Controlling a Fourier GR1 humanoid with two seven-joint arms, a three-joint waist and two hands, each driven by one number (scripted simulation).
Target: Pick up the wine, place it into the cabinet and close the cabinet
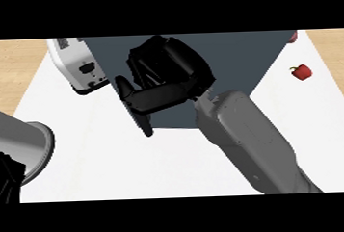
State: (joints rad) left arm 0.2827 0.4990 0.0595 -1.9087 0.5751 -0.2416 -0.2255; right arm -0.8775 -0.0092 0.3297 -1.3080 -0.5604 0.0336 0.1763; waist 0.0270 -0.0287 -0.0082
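Judging from the right hand (163,89) lying over the near-left part of the dark slate cabinet (251,57), treat placing or door closing as the step in hand: keep the approach low and straight, and confirm full insertion of the wine before swinging anything shut. Cannot locate the wine in view, possibly hidden under the black hand or inside the box, and cannot tell either hand's state, with the left hand (6,184) visible only at the near-left edge. Note matte, flat, sharp-edged cabinet panels, a glossy rounded white toaster (77,68) far left, and a smooth red bell pepper (300,72) far right, all on a plain white counter (169,161).
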